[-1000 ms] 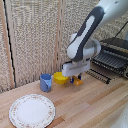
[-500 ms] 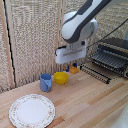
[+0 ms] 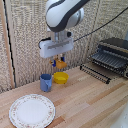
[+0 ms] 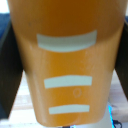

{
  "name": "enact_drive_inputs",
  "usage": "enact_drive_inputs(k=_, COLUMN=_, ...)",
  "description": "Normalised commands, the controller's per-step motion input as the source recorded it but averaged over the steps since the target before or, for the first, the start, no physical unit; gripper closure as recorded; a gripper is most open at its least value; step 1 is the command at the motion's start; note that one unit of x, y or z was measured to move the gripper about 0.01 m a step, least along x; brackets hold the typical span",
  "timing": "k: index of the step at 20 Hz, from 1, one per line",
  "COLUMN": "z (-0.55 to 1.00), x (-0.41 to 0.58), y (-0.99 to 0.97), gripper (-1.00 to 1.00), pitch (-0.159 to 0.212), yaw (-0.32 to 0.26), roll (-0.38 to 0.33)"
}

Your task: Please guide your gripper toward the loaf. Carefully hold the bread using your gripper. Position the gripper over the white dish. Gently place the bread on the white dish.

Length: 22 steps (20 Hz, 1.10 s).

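My gripper [image 3: 60, 62] hangs in the air above the yellow bowl [image 3: 61, 78], with its white block over two short dark fingers. It is shut on the bread [image 3: 61, 64], a small orange-brown piece held between the fingers. In the wrist view the bread [image 4: 67, 60] fills the frame, orange with three pale stripes, and a dark finger [image 4: 9, 75] shows beside it. The white dish [image 3: 31, 110], with its speckled rim, lies on the wooden table toward the exterior view's lower left, away from the gripper.
A blue cup [image 3: 46, 82] stands next to the yellow bowl. A black toaster oven [image 3: 114, 54] with a wire rack [image 3: 97, 71] in its open front sits at the exterior view's right. A woven screen [image 3: 27, 40] backs the table.
The gripper has risen from down at the yellow bowl, carrying the bread up with it, and has drifted slightly toward the exterior view's left.
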Motion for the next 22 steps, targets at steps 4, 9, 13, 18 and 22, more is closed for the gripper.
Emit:
enact_drive_inputs(k=4, z=-0.13, x=0.217, y=0.99, gripper=1.00, pitch=0.006, yaw=0.000, roll=-0.024)
enact_drive_inputs(k=9, z=-0.39, x=0.189, y=0.93, gripper=1.00, pitch=0.037, yaw=0.021, roll=-0.054)
enact_drive_inputs(k=13, z=-0.46, x=0.009, y=0.60, gripper=1.00, pitch=0.072, yaw=0.085, roll=-0.036)
enact_drive_inputs(k=18, z=-0.49, x=-0.019, y=0.31, gripper=1.00, pitch=0.036, yaw=0.093, roll=-0.020)
enact_drive_inputs(k=22, z=-0.55, x=0.014, y=0.24, gripper=1.00, pitch=0.010, yaw=0.082, roll=-0.087)
